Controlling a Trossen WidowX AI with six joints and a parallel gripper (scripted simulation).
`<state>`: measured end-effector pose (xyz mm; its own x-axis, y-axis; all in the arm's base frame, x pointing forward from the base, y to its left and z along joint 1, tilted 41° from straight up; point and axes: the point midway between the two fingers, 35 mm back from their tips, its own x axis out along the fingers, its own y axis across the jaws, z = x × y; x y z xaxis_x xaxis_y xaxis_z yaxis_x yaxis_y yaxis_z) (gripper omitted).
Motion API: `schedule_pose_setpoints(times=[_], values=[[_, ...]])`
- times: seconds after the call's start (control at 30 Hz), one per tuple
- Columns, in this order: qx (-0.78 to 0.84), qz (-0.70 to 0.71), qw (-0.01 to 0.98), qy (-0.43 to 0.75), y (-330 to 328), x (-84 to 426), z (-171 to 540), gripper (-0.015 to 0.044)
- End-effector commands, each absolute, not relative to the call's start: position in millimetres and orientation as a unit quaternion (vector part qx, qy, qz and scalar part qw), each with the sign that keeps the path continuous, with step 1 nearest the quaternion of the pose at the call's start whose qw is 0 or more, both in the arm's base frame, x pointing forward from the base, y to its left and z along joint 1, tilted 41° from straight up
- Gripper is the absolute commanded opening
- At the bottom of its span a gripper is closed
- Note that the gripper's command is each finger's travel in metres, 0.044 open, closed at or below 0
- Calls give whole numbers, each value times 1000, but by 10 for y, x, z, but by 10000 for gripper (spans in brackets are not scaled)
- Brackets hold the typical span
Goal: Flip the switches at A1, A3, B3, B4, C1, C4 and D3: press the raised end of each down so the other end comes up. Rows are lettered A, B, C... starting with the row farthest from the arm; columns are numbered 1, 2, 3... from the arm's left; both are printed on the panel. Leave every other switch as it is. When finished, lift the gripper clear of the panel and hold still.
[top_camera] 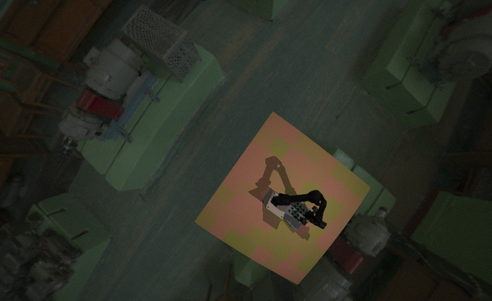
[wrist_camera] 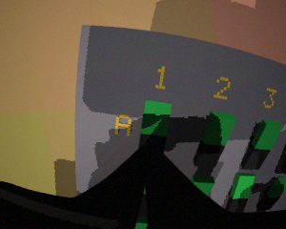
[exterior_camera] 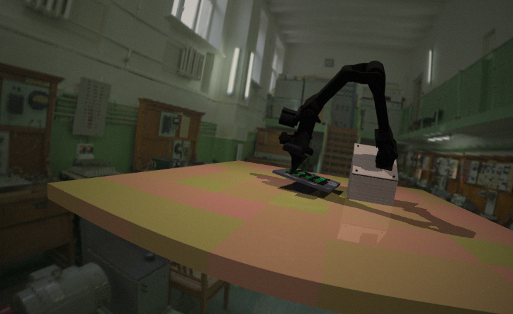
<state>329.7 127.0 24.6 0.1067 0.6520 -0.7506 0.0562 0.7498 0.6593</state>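
Observation:
The grey switch panel (top_camera: 296,225) (exterior_camera: 332,187) (wrist_camera: 124,57) is tilted, with yellow printed labels and green-and-black switches. My gripper (exterior_camera: 292,172) (wrist_camera: 149,155) is shut and empty. Its fingertips are down at the near, dark end of switch A1 (wrist_camera: 157,108) and look to touch it. The green far end of A1 shows beyond the tips. Switches A2 (wrist_camera: 221,125) and A3 (wrist_camera: 269,134) show to the right, with B3 (wrist_camera: 243,184) nearer. My fingers hide most of column 1 below A1, and the lower rows are largely out of the wrist view. Tilts are hard to tell in the shadow.
The arm's black links arch above the panel. A pale metal block (top_camera: 273,209) (exterior_camera: 370,188) stands under the arm's base, close to the panel's near edge. The patchwork table (top_camera: 275,134) (exterior_camera: 165,202) carries both, with the arm's shadow across it.

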Motion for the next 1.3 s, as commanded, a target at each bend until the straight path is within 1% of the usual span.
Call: schedule_pose_setpoints(times=[0.0,0.83,0.97,1.03,1.17,1.27], values=[[280,213,689,633,1269,3299,231,0],[280,216,689,633,1274,3302,239,0],[276,215,683,641,930,3278,613,0],[276,215,681,643,861,3261,696,0],[276,215,681,643,840,3269,679,0],[275,214,682,643,526,3368,422,0]])
